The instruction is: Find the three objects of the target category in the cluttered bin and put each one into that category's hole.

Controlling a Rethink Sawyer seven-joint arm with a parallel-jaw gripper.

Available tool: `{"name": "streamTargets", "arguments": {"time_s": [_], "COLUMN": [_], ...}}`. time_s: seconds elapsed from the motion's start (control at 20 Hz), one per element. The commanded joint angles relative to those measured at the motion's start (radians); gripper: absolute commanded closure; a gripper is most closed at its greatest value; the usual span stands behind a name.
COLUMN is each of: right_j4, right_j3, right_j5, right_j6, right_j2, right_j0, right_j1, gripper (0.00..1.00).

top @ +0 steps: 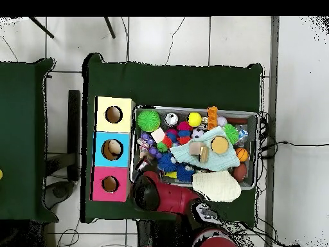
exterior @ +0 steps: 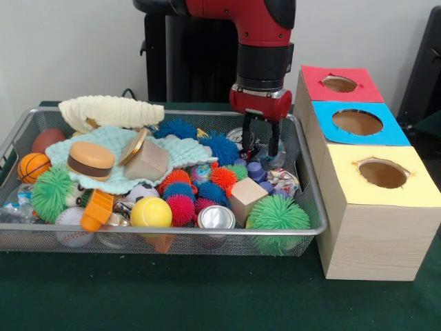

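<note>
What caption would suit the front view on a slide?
Sawyer gripper, open, reaches into a cluttered wire bin beside a wooden box with three holes.

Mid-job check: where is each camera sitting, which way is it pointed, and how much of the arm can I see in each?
Front view: across the table, higher than the wire bin, facing the arm; its red wrist and gripper hang over the bin's box-side end.
Overhead view: above the table, looking straight down; the arm's red links enter from the bottom edge.
Shared: the bin, green spiky ball and three-hole box.
</note>
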Motion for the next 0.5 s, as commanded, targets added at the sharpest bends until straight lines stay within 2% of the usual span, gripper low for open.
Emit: {"name": "streamTargets", "arguments": {"time_s": [0.05,0.25,0.5], "right_j4": [-0.052,-0.041,-0.031], "right_j3": [0.093,0.09,0.03], "right_j5": [-0.02,-0.035,-0.03], "right_j6": [0.153,0.149,0.123], "right_j2": [0.052,0.042,0.038], "right_j0": [0.021,0.027,0.033], "right_j1": [0.143,0.16,0.227], "gripper": [0.0,0.0,0.0]}}
